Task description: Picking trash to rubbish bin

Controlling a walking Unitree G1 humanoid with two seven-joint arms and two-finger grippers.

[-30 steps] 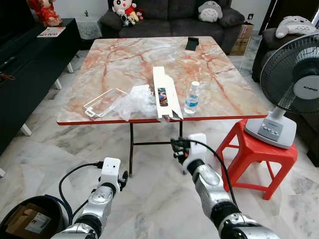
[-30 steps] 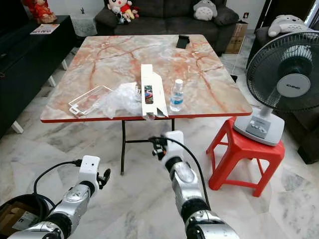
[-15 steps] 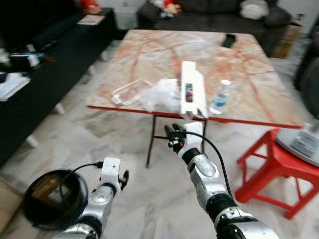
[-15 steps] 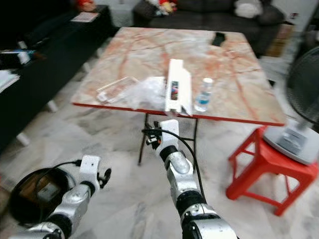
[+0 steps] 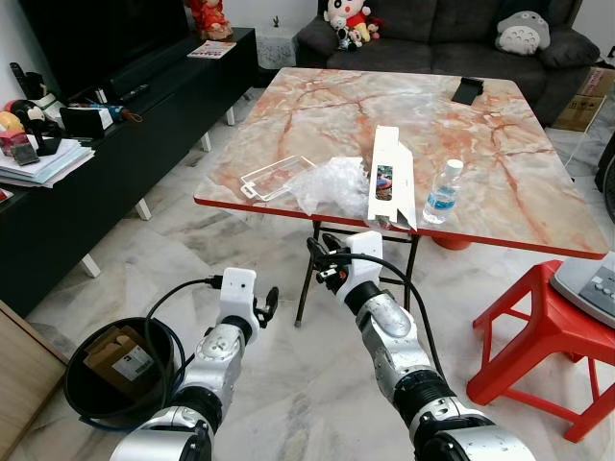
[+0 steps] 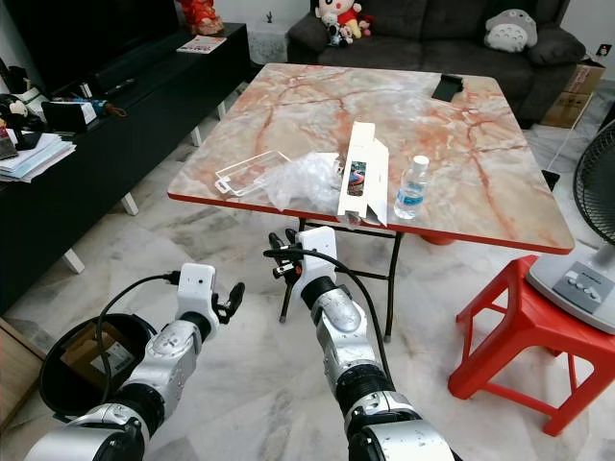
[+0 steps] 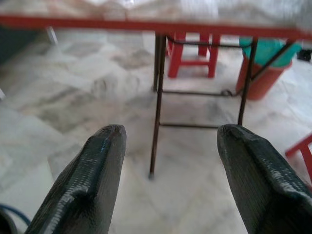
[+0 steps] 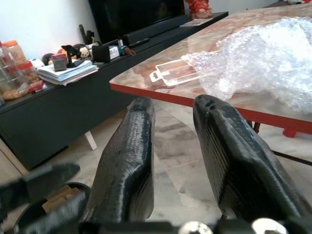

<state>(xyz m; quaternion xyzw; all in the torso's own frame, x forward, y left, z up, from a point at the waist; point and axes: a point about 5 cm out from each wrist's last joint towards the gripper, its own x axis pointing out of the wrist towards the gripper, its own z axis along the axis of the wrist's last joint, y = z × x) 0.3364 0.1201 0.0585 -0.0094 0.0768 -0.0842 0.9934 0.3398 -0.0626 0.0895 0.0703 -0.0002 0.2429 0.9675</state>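
Crumpled plastic wrap [image 5: 332, 182] lies at the table's [image 5: 500, 192] near edge, at twelve o'clock from the right gripper [image 5: 325, 261], whose fingers stand slightly parted; left gripper [image 7: 168, 161] spread, empty. Rise above the edge, pinch the wrap; bin [image 5: 82, 384] at eight o'clock

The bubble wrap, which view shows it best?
The right wrist view: the bubble wrap appears large and sharp on the table edge. Both eye views show it smaller, beside the white box. The left wrist view gives a blurred strip.

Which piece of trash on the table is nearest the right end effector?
The bubble wrap: it lies at the table edge just ahead of the right end effector. The white carton is next.
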